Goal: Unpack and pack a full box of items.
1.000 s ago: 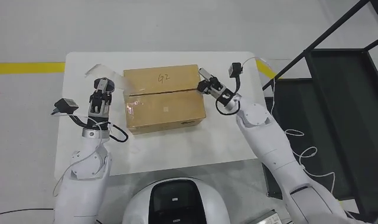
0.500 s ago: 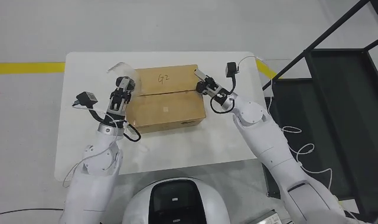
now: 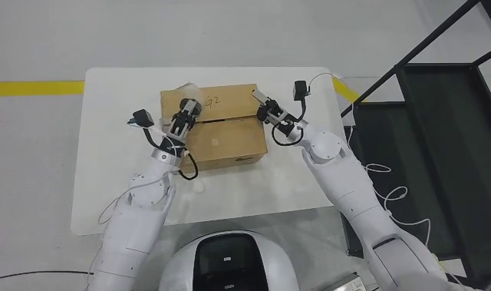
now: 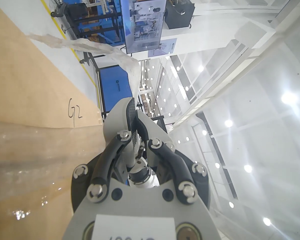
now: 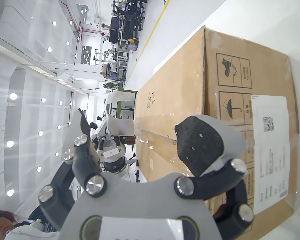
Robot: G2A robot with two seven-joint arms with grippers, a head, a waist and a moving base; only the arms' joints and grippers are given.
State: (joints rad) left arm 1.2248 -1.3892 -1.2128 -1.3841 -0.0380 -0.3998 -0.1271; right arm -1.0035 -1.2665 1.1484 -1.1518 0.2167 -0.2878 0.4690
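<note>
white table [image 3: 115,176] first, with the cardboard box [image 3: 222,133] sitting a bit toward 12 o'clock from its middle, flaps shut. left gripper [image 3: 184,113] hangs over the box top by the seam, toward the 9 o'clock end. the left wrist view gets the good part: fingers pressed together on a crinkled strip of clear tape [image 4: 90,47] that loops away above the lid. right gripper [image 3: 263,107] is at the box's 3 o'clock end, spread wide, and its own camera catches a white label [image 5: 271,151] on that end face. farther out there's a yellow floor line [image 3: 38,87] at 9 o'clock and a black rack [image 3: 437,130] at 3.
</note>
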